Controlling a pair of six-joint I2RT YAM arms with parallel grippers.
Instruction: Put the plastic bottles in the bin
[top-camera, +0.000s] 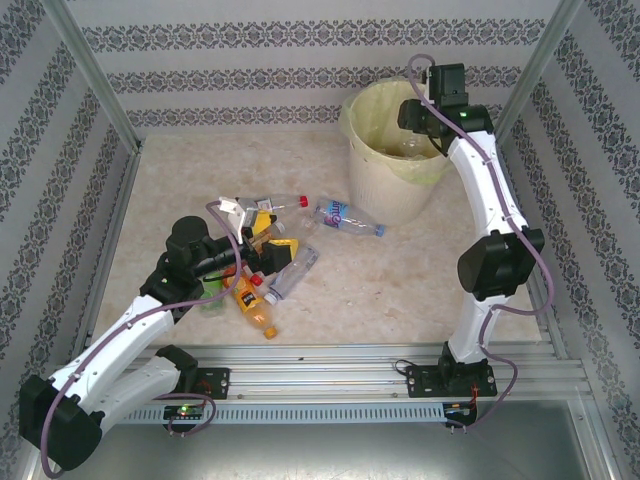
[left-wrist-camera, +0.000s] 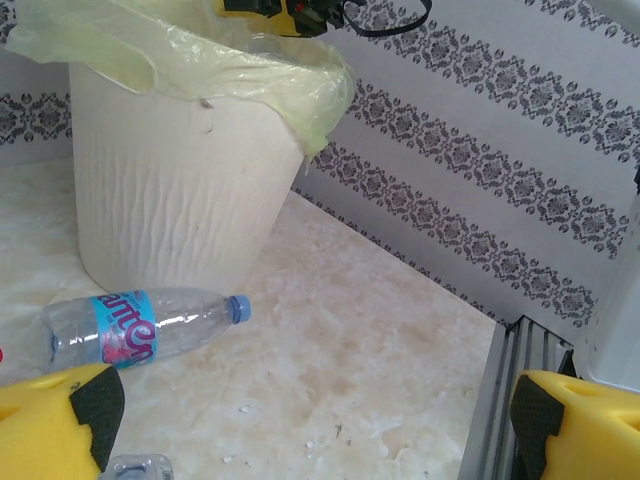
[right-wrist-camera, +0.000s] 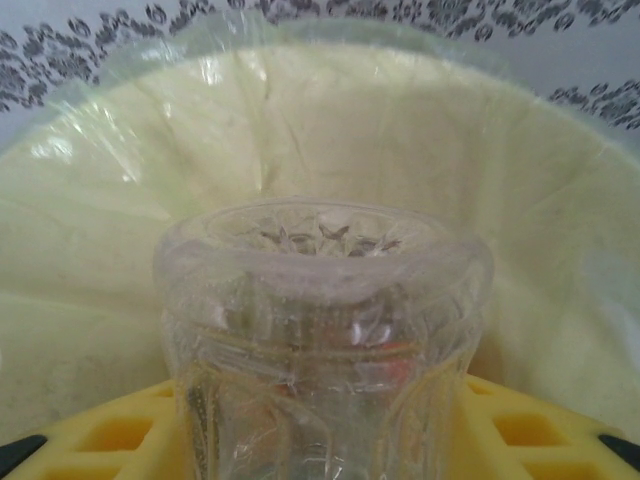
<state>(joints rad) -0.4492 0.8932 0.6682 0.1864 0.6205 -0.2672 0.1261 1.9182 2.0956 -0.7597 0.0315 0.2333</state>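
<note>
**Plastic bottles (top-camera: 288, 272): one held over the bin, rest in a heap on the table**

We see the R arm stretched to the far right corner, with the right gripper (top-camera: 418, 116) above the mouth of the bin (top-camera: 365, 185). In the right wrist view its yellow fingers (right-wrist-camera: 110, 432) clamp a clear bottle (right-wrist-camera: 320, 320) from both sides. The bottle's moulded base faces the camera, w/ the pale yellow-green liner bag (right-wrist-camera: 420, 150) behind and around it. So that hand is gripping the clear bottle.

The left gripper (left-wrist-camera: 320, 430) is spread wide, w/ nothing betw. its yellow fingers (left-wrist-camera: 50, 425). In the top view it sits high over the heap, left of the table's (top-camera: 420, 280) middle.

A blue-label bottle (left-wrist-camera: 140, 325) lies on its side just beside the bin's base; we can't tell if it touches. An orange bottle (top-camera: 255, 305) lies at the heap's near edge, closest to the arm bases. A clear one w/ a red cap (top-camera: 280, 203) lies at the far edge. The others are bunched below the L arm's wrist, partly hidden, so we can't give a count.
</note>
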